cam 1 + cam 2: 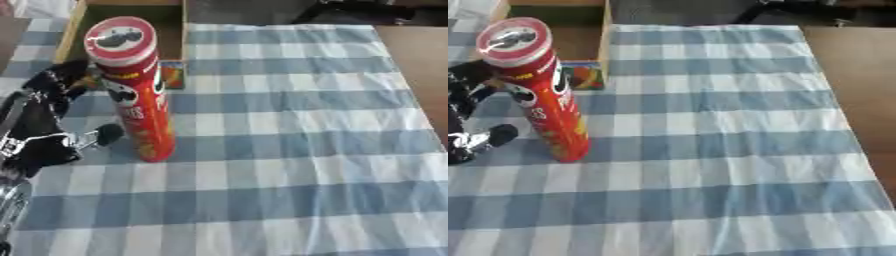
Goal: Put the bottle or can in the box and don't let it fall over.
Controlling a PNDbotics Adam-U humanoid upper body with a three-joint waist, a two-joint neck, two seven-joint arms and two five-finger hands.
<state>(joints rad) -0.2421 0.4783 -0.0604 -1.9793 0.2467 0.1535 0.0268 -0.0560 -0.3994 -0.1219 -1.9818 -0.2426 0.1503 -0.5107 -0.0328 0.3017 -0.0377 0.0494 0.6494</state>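
One tall red can [136, 90] stands upright on the checked cloth [289, 150] of the table, near side of the box [74, 30] and just in front of its wall, not yet inside. Left hand [48, 125] sits beside the can on its left, fingers spread and relaxed, thumb tip close to the lower body; contact unclear. Looks placed for a side grasp low enough to keep it vertical. Box interior appears bare, partly hidden. Right hand unseen.

The crisp can [140, 95] is showing glossy red card. The checked tablecloth [289, 150] is lying as soft matt cloth. The box [74, 30] is looking like matt wood.
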